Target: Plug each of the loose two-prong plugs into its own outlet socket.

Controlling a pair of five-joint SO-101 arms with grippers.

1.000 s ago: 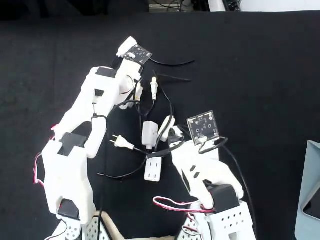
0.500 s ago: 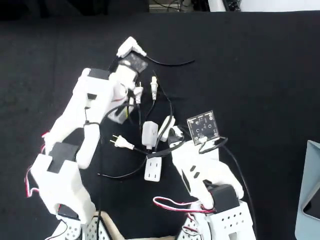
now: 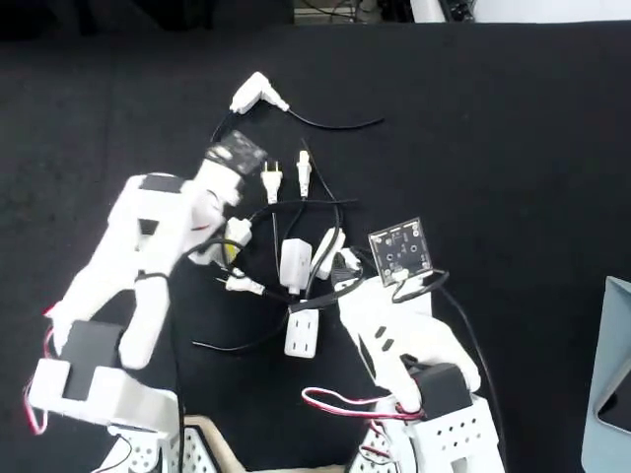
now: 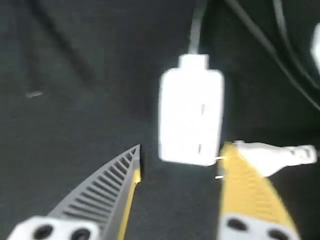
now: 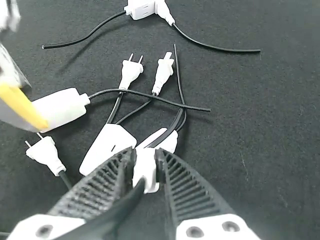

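My left gripper (image 4: pixel 180 162) (image 3: pixel 229 242) hangs open just above a white outlet block (image 4: pixel 191 117) left of the cable pile, its jaws astride the block's end. A loose two-prong plug (image 4: pixel 272 154) (image 3: pixel 242 284) lies beside the yellow finger (image 4: pixel 247 192). My right gripper (image 5: pixel 145 172) (image 3: pixel 335 261) is shut on a white plug (image 5: pixel 145 175) in the middle of the pile. Two more loose plugs (image 3: pixel 272 179) (image 3: pixel 304 171) lie side by side farther back. At the far end an outlet (image 3: pixel 254 94) has a plug seated in it.
Three other white outlet blocks (image 3: pixel 296 261) (image 3: pixel 303 333) lie among tangled black cables (image 3: pixel 306 207) at the centre. A blue-grey bin (image 3: pixel 613 379) stands at the right edge. Black cloth (image 3: pixel 513 148) covers the table, with bare room to the right.
The left arm has drawn back from the far outlet toward the near left and now hovers over another outlet block. The right arm has kept still.
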